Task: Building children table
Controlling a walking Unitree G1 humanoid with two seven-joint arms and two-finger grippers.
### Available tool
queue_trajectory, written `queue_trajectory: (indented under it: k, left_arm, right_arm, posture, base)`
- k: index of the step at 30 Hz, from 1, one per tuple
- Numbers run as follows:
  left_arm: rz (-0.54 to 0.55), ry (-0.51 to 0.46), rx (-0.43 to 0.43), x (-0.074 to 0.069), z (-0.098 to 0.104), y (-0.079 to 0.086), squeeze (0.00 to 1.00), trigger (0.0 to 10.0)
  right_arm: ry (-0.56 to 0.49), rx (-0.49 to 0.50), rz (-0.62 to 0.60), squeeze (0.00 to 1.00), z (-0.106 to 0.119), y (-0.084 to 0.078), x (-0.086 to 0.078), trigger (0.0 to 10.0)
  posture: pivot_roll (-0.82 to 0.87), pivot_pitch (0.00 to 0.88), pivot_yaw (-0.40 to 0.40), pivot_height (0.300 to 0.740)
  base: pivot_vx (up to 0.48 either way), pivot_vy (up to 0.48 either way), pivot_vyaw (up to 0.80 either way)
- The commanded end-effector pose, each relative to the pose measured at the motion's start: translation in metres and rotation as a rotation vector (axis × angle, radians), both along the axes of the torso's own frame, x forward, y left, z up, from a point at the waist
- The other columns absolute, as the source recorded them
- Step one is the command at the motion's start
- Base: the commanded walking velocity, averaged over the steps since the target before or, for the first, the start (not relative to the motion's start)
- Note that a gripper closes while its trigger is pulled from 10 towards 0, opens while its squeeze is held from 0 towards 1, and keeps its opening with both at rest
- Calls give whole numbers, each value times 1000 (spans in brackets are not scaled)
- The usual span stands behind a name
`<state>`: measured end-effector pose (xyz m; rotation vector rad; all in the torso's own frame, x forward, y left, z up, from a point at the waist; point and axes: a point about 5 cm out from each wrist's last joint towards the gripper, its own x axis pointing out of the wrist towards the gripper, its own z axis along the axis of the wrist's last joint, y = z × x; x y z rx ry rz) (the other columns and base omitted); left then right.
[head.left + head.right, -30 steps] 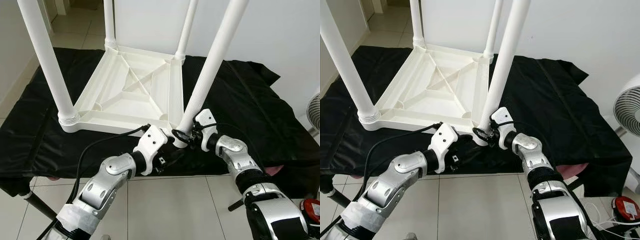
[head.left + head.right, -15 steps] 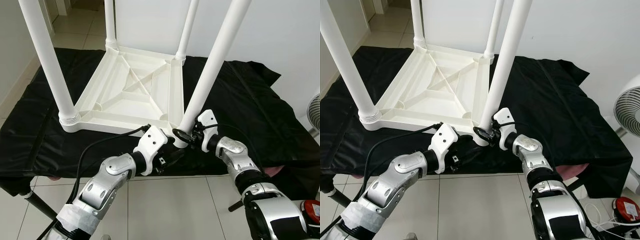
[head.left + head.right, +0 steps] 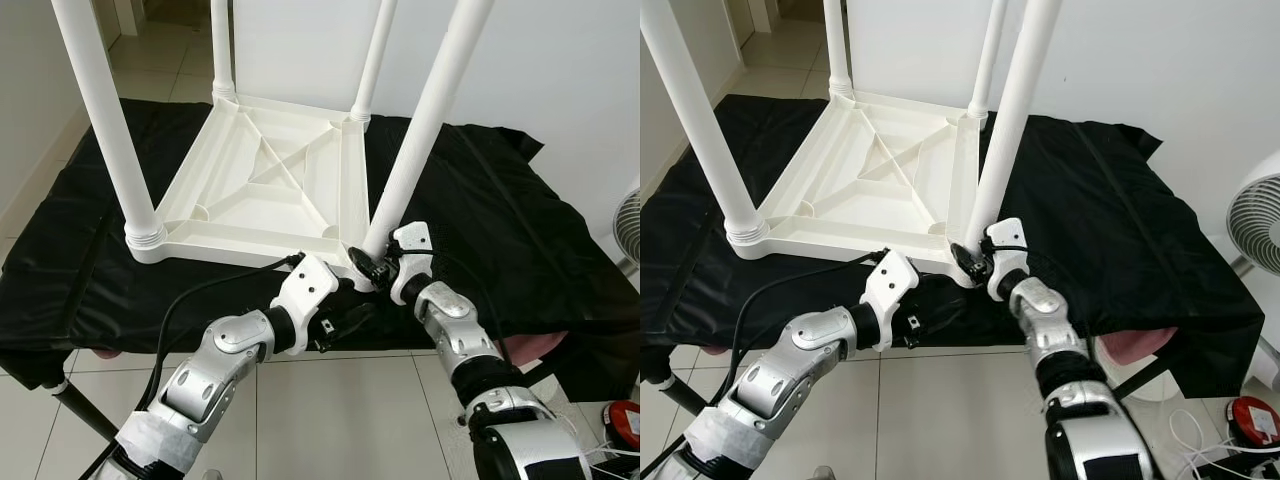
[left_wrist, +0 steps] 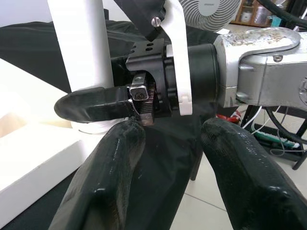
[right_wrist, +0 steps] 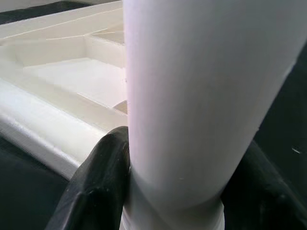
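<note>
You have one white plastic children's tabletop (image 3: 270,190) lying upside down on one black cloth-covered surface (image 3: 500,230). Four white cylindrical legs stand up from its corners: one at the near left corner (image 3: 110,130), one at the near right corner (image 3: 420,130), one at the far left corner (image 3: 222,45) and one at the far right corner (image 3: 372,55). You also have one white electric fan (image 3: 1255,215) beyond the surface's right edge, and one red round object (image 3: 1252,418) on the floor.

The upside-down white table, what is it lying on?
The white table lies upside down on a black cloth. The cloth covers whatever is beneath it, so that cannot be seen.
</note>
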<state>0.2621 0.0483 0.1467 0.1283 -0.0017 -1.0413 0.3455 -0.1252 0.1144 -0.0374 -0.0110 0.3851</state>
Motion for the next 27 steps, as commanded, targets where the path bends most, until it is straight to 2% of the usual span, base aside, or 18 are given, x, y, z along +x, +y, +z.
queue_trajectory:
  k: [1,6,8,10,11,14,21,22,25,27]
  left_arm:
    - [-37,9,9,-4,-2,-3,0,10000]
    - [-43,11,9,-5,-2,-5,0,10000]
    - [-46,12,10,-6,-2,-5,0,10000]
    - [-46,12,10,-6,-2,-5,0,10000]
    - [-46,12,11,-6,-2,-4,0,10000]
    - [-47,13,13,-6,-2,-4,0,10000]
    - [-50,14,14,-7,-3,-4,0,10000]
    - [-47,13,13,-6,-2,-4,0,10000]
    - [-44,13,13,-6,-2,-4,0,10000]
    - [-42,13,13,-6,-2,-3,0,10000]
  right_arm:
    - [32,-6,-103,0,-9,-3,-6,10000]
    - [35,19,-183,0,-13,3,-12,10000]
    - [23,34,-324,0,-16,7,-19,10000]
    - [23,34,-324,0,-16,7,-19,10000]
    - [23,39,-371,0,-17,10,-21,10000]
    - [27,49,-380,0,-15,18,-25,10000]
    - [37,36,-353,4,-13,24,-31,10000]
    - [33,50,-341,1000,-12,24,-32,10000]
    - [16,58,-325,1000,-8,23,-32,10000]
    - [43,68,-250,1000,-10,18,-29,10000]
  posture:
    - [30,0,-96,740]
    - [30,0,-93,740]
    - [38,0,-94,740]
    - [38,0,-94,740]
    - [39,0,-94,740]
    - [37,0,-92,740]
    - [36,0,-93,740]
    - [34,0,-93,740]
    - [34,0,-92,740]
    - [35,0,-94,740]
  base:
    - [0,0,0]
    - [0,0,0]
    - [0,0,0]
    - [0,0,0]
    - [0,0,0]
    - [0,0,0]
    - [0,0,0]
    - [0,0,0]
    - [0,0,0]
    - [0,0,0]
